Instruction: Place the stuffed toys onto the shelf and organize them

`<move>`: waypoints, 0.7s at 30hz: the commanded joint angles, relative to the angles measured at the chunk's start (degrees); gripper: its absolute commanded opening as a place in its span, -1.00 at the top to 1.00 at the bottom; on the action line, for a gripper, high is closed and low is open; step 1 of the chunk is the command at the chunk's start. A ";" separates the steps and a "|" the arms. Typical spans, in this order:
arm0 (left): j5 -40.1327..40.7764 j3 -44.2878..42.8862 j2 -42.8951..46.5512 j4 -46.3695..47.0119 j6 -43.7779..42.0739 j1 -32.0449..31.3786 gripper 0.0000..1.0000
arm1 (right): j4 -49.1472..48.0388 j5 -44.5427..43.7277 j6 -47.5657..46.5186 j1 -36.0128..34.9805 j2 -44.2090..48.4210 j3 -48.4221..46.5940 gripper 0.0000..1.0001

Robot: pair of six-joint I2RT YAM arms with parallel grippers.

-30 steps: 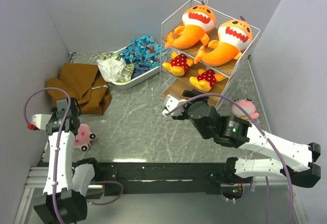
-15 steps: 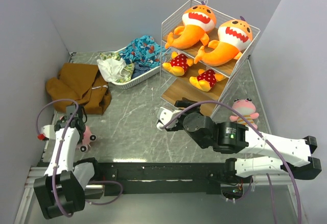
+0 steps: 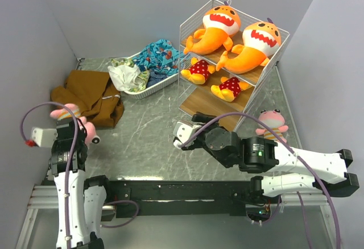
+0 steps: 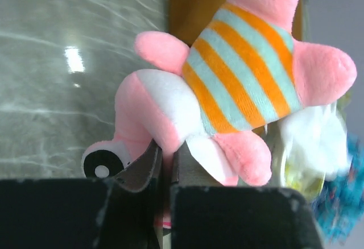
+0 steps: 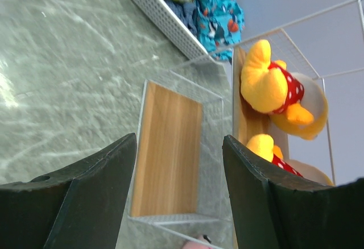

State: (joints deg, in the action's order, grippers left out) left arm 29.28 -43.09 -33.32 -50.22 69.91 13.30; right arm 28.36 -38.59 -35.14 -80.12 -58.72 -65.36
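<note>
My left gripper (image 3: 77, 128) is shut on a pink striped plush (image 3: 63, 112) and holds it above the table's left side. In the left wrist view the plush (image 4: 244, 84) hangs from a pinched fold between the shut jaws of the left gripper (image 4: 168, 158). A second pink plush (image 3: 272, 122) lies to the right of the shelf (image 3: 187, 30). Two orange sharks (image 3: 219, 26) lie on its top tier and two polka-dot dolls (image 3: 198, 70) on the middle one. My right gripper (image 3: 183, 137) hovers open before the bare bottom plank (image 5: 168, 152), nothing between its jaws (image 5: 179, 146).
A brown cloth (image 3: 88, 94) lies at the far left, just beyond the held plush. A white rectangular basket (image 3: 149, 87) of blue and green patterned clothes stands left of the shelf, and its rim (image 5: 165, 21) shows in the right wrist view. Grey walls close in both sides.
My left gripper has shut on the pink striped plush and lifted it off the table. The right arm has drawn back slightly to the left, its jaws still open.
</note>
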 commanded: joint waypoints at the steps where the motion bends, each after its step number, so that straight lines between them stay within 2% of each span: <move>1: -17.20 0.28 0.80 12.13 -19.70 -0.03 0.98 | -4.71 5.44 1.91 -0.48 1.23 -3.20 -0.38; 2: -27.07 2.12 1.06 16.95 -24.16 -0.03 0.98 | -5.41 8.41 1.56 -0.48 1.67 -2.50 -0.38; 4: -38.01 3.97 1.68 22.33 -27.27 0.06 0.98 | -8.30 11.68 0.69 -0.48 3.17 0.40 -0.40; 5: -51.38 6.24 1.59 28.62 -28.59 0.06 0.98 | -9.28 14.83 0.07 -0.48 3.61 1.37 -0.40; 9: -70.27 11.01 -0.42 39.82 -26.41 -0.55 0.98 | -12.97 20.20 -1.16 -0.39 5.63 4.19 -0.41; 14: -79.97 10.66 -1.22 41.34 -31.05 -2.92 0.98 | -11.93 26.80 -3.44 -0.22 6.25 2.79 -0.42; 16: -85.66 11.36 -1.22 44.92 -30.45 -4.68 0.98 | -10.44 30.23 -4.93 0.05 6.16 1.73 -0.43; 21: -89.57 11.19 -2.45 47.66 -31.50 -11.25 0.98 | -6.04 37.26 -8.28 2.85 4.58 -2.21 -0.44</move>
State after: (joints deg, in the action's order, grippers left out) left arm -51.20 -31.14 -35.27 -9.72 41.10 6.39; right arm 20.58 -8.95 -39.81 -79.35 -53.71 -62.74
